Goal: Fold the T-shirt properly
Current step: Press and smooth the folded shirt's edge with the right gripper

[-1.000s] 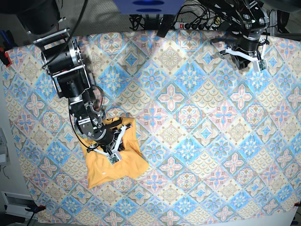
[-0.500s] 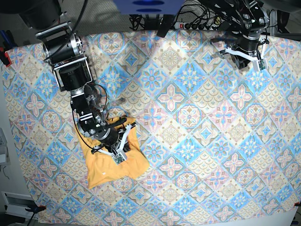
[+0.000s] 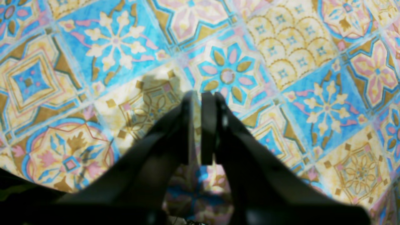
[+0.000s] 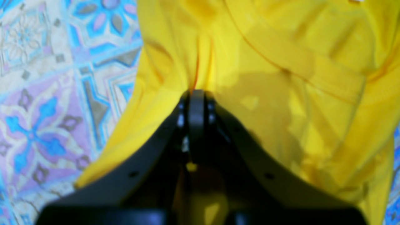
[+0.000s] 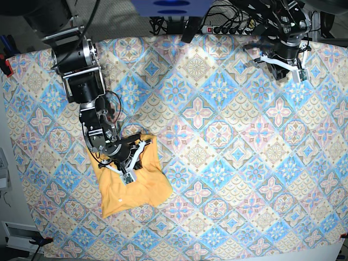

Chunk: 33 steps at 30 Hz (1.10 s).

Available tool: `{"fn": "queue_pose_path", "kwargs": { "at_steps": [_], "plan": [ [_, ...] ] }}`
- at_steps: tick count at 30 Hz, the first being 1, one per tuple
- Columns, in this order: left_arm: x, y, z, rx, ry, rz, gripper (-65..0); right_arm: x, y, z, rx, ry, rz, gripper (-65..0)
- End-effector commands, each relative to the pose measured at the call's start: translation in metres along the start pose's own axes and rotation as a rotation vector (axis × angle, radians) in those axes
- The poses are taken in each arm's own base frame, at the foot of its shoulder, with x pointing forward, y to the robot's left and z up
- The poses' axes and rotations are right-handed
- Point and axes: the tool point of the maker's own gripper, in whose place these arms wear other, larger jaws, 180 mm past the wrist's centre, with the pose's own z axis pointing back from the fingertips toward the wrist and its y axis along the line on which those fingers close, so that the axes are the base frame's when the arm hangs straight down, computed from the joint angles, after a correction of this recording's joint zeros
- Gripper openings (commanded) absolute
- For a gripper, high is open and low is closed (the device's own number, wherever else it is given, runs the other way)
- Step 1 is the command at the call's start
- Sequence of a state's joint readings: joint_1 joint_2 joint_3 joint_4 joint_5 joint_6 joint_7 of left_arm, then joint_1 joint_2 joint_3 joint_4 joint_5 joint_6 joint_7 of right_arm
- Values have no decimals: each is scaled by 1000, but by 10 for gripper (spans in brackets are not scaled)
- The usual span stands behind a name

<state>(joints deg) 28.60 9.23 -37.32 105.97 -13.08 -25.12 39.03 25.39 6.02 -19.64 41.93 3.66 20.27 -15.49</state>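
In the base view the T-shirt (image 5: pixel 133 185) lies bunched at the lower left of the tablecloth (image 5: pixel 217 163), a rumpled block whose long axis runs from upper left to lower right, wider at the lower end. The right gripper (image 5: pixel 130 161) sits on its upper part, the arm reaching down from the top left. Far across the cloth, near the top right edge, the left gripper (image 5: pixel 283 64) hangs over bare pattern, well apart from the garment.

The right wrist view gives what the overhead one cannot: the right gripper (image 4: pixel 196 93) has its black fingers pressed together on a raised ridge of yellow fabric, and a long seam or hem band of the T-shirt (image 4: pixel 281 62) crosses diagonally from upper centre toward the right. Tablecloth (image 4: pixel 47 78) shows at the left.

The left wrist view shows the left gripper (image 3: pixel 200 97) with fingers nearly together, a thin slit between them and nothing held, above the tablecloth (image 3: pixel 312 62).

No writing or label is legible in any view
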Motion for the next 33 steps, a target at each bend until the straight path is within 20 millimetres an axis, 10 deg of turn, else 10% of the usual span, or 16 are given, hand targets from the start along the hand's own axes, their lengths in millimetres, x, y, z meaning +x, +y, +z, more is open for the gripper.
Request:
{"fn": "queue_pose_path", "kwargs": {
  "at_steps": [1,12,20,33],
  "plan": [
    [9,0,2,-3,-35,-3,-611,19,2,-1,8,-50,12,-640],
    [9,0,2,-3,-35,-3,-611,21,70,-15,132,-34,92,-639],
    [7,1,3,0,-31,-3,-611,12,78,-10,141,-39,80,-643],
    [7,1,3,0,-29,-3,-611,53,65,-3,115,-129,119,-643]
  ]
}}
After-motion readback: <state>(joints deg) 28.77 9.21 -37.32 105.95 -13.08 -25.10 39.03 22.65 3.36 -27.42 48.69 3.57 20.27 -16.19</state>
